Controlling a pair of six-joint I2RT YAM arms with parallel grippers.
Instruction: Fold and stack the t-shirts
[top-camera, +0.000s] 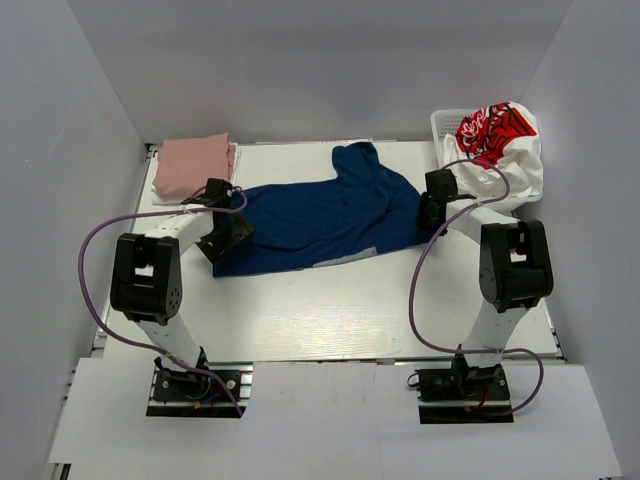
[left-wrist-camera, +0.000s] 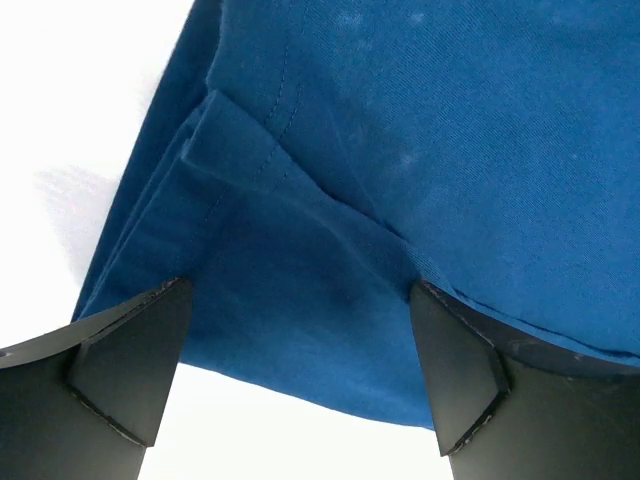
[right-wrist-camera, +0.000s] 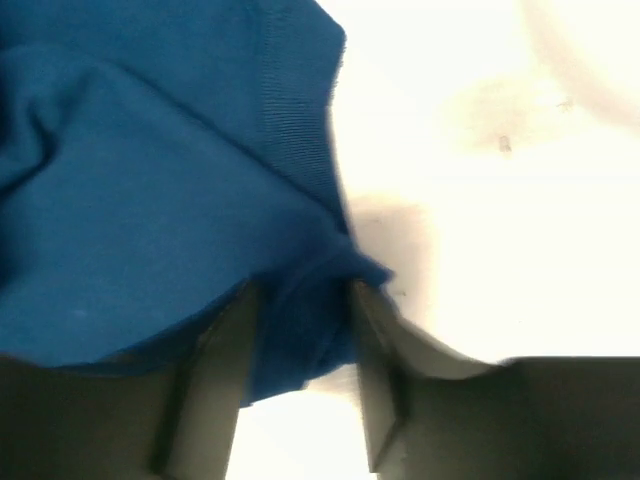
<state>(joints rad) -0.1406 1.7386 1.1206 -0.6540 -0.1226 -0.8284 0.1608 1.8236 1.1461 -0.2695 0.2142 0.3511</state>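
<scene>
Chiefly, trouble is sitting at the two grips. The left gripper (left-wrist-camera: 298, 300) is hovering over the navy tee (top-camera: 320, 215) at its left hem, toward the table's (top-camera: 330, 310) left edge, straddling a doubled hem flap. Closing there, it is risking one layer only, and the fold would be going crooked. The right gripper (right-wrist-camera: 300, 315) is working the tee's right end beside the collar rib. So thin a pinch could be slipping free on a lift, bunching the cloth lying across the table's middle. Farther back, a wide swing is risking the folded pink tee (top-camera: 195, 165) at the far left corner, or the white tee (top-camera: 500, 140) heaped on the basket (top-camera: 445, 125) at the far right corner.

Left fingers (left-wrist-camera: 130, 370) are standing wide apart, holding nothing. Right fingers (right-wrist-camera: 215, 380) are sitting at a narrow gap with a blue fold filling it, seemingly still closing on it, though the view is blurring.
</scene>
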